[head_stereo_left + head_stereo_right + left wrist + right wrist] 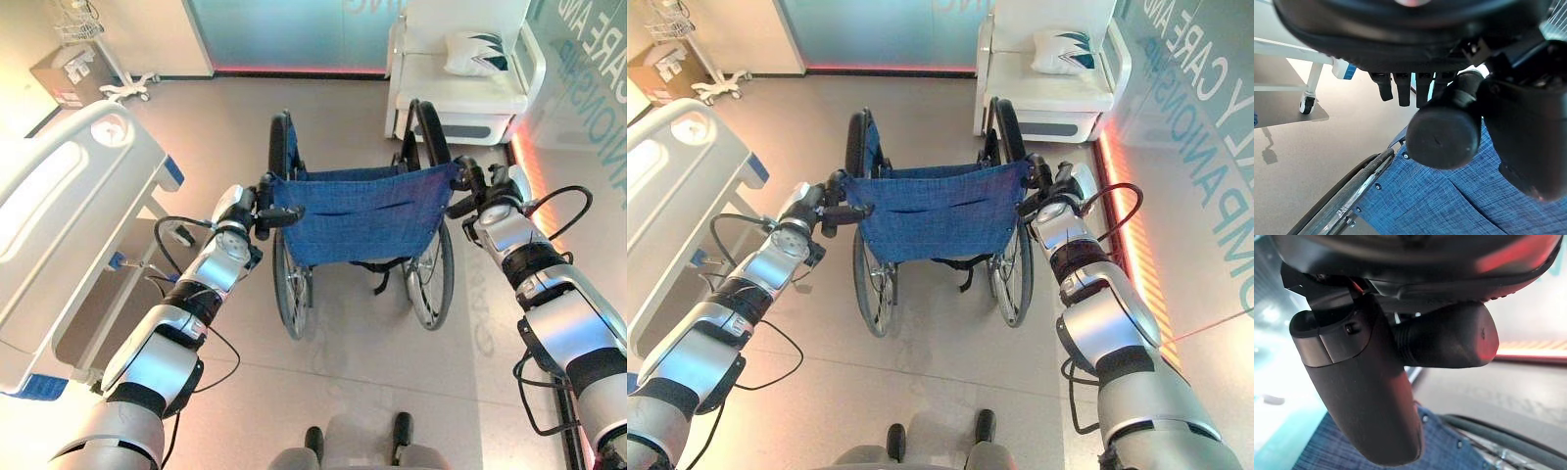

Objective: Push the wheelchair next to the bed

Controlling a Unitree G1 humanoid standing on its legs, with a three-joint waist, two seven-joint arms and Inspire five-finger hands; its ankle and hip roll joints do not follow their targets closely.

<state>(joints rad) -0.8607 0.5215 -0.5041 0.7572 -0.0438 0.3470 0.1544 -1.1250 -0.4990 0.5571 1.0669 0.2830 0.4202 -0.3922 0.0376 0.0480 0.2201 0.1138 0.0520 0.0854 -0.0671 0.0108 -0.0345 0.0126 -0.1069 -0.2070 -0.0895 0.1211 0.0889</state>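
Note:
A wheelchair (362,215) with a blue cloth back stands in the middle of the floor, its back toward me. My left hand (263,199) is open round its left push handle (1442,139), whose black end pokes out between thumb and fingers (1400,90). On the other side my right hand (470,184) is open at the right push handle (1449,340), with the thumb (1361,396) not yet closed on it. The white bed (59,215) with blue corner bumpers lies along the left, a short gap from the chair's left wheel (291,284).
A white armchair (460,93) with a cushion (475,51) stands just beyond the wheelchair at the back right. A cardboard box (69,73) and a wheeled stand base (127,88) sit at the back left. A glass wall (588,88) runs along the right.

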